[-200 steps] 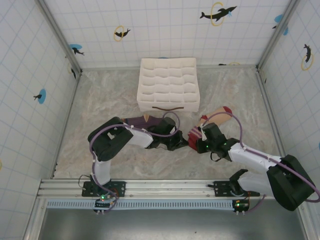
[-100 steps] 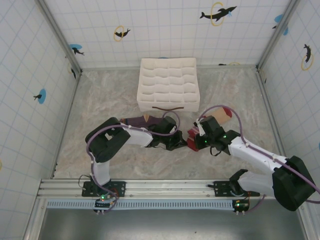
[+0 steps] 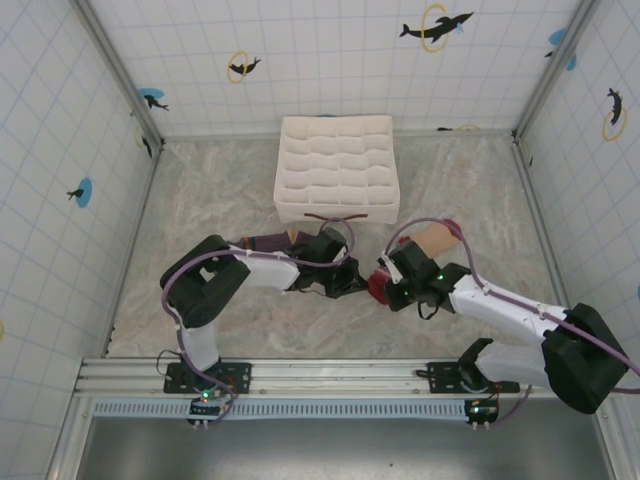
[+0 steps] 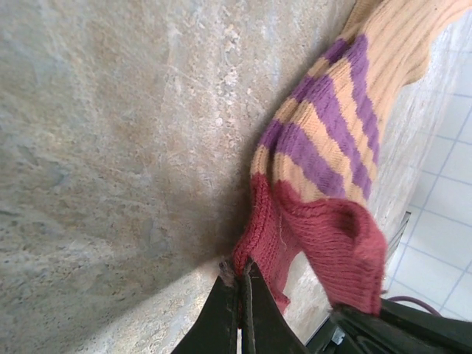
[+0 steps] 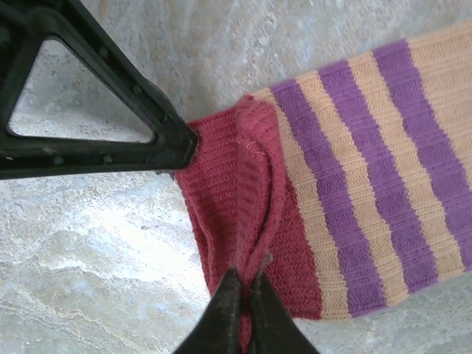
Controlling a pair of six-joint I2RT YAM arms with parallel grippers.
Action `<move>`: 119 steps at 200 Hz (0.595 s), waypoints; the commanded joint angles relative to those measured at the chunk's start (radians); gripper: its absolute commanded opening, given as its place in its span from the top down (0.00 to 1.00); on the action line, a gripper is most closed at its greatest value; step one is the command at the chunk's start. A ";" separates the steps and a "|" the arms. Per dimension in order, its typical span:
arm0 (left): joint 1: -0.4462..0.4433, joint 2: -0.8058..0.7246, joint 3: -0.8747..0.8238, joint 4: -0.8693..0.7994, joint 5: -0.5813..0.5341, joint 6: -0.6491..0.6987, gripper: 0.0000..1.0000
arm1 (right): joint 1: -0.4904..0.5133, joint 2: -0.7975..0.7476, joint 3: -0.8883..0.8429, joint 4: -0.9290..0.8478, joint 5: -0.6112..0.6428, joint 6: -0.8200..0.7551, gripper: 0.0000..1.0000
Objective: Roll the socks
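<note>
Mid-table, near the organiser box (image 3: 337, 168), the beige sock (image 3: 432, 240) runs lengthwise from its red cuff (image 5: 236, 192), which sits at the jaws, out to the far right. The left gripper (image 4: 240, 291) is clamped on the cuff's edge and the right gripper (image 5: 243, 291) is clenched on a raised fold of the same cuff, so I'd roll along the stripes toward the toe, on the right arm's side. The purple sock (image 3: 265, 242) lies partly under the left arm; no readable brand or writing.

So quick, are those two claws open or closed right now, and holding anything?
Left gripper: closed, pinching the striped sock by its red cuff.
Right gripper: closed, pinching that same cuff.
</note>
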 commanded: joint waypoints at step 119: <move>0.007 -0.023 -0.008 -0.009 0.096 -0.010 1.00 | 0.156 -0.004 -0.079 0.125 0.214 0.045 0.41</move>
